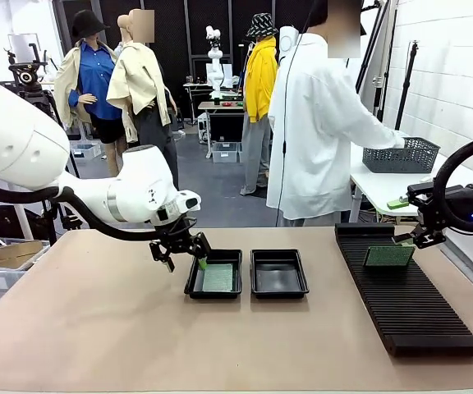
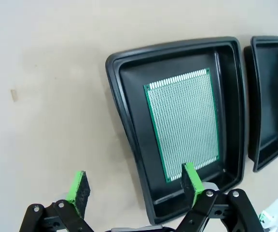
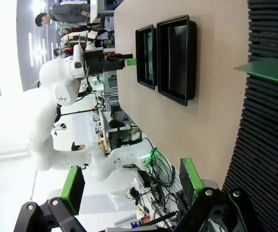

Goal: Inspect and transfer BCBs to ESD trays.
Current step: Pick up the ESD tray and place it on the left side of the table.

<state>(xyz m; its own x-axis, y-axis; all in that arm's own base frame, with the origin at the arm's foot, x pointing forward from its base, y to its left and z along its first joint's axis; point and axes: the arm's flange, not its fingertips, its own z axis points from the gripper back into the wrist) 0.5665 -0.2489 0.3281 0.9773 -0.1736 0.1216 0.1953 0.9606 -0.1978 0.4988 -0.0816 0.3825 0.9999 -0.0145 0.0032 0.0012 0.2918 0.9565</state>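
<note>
**Boards.** One BCB lies flat on the floor of the left ESD tray. Its perforated face is up, and a bare black margin shows on all sides. A second BCB rests on the far end of the black ribbed rack. It is seated upright in a slot.

**Trays.** The right ESD tray sits just beside the left one. The two rims are close, with a narrow gap between them. The right tray holds no board. Both trays stand near the middle of the table, and the rack lies well apart from them at the right.

**Left gripper.** The left gripper hangs over the left edge of the left tray. Its jaws stand wide apart and hold nothing. In the left wrist view one green pad is over the bare table and the other is over the tray's corner, just off the board's edge.

**Right gripper.** The right gripper is at the far right end of the rack, raised well above it and clear of the second board. Its jaws are spread and empty. It does not touch the board.

**Surroundings.** A person in a white coat stands at the far side, turned toward a side table. One hand is at a grey mesh basket.
</note>
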